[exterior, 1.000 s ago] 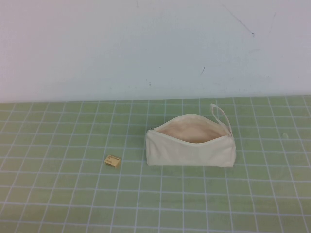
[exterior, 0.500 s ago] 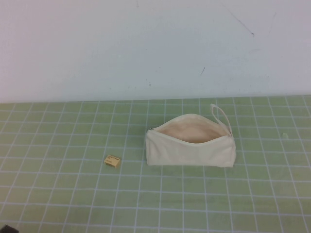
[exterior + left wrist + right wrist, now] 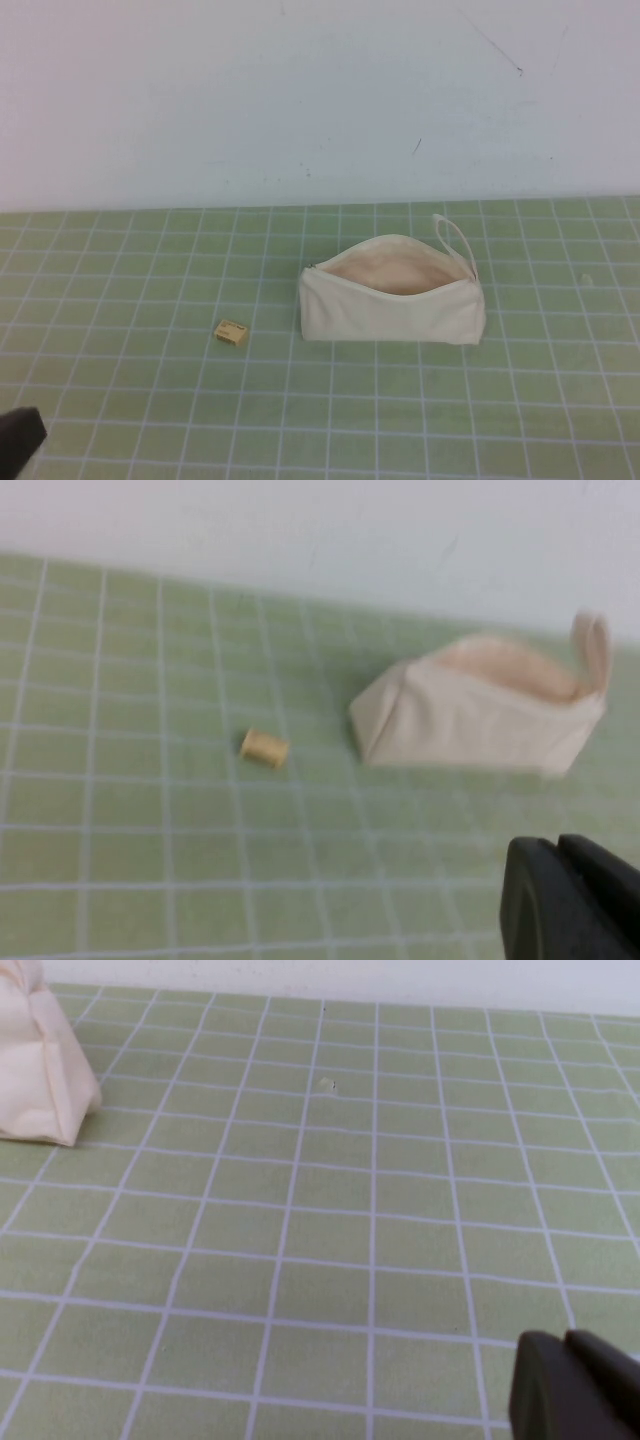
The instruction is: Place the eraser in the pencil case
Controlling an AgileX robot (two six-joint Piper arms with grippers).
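Green mat [image 3: 150,400] — left pincer [image 3: 18,440] has edged in, grip unclear; right pincer [image 3: 575,1385] only in its wrist view.

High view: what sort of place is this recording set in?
Probably a lab tabletop test bench: a green grid-lined mat against a plain pale wall, with only an eraser and an open pencil case. The left gripper edges in at the near left corner; the right gripper shows only in its wrist view.

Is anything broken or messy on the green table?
Nothing stands out. The pencil case sits upright and unzipped, its mouth open, and the eraser lies flat on the mat to its left, apart from it. The left gripper is at the near left edge; the right gripper shows only in its wrist view, far from both.
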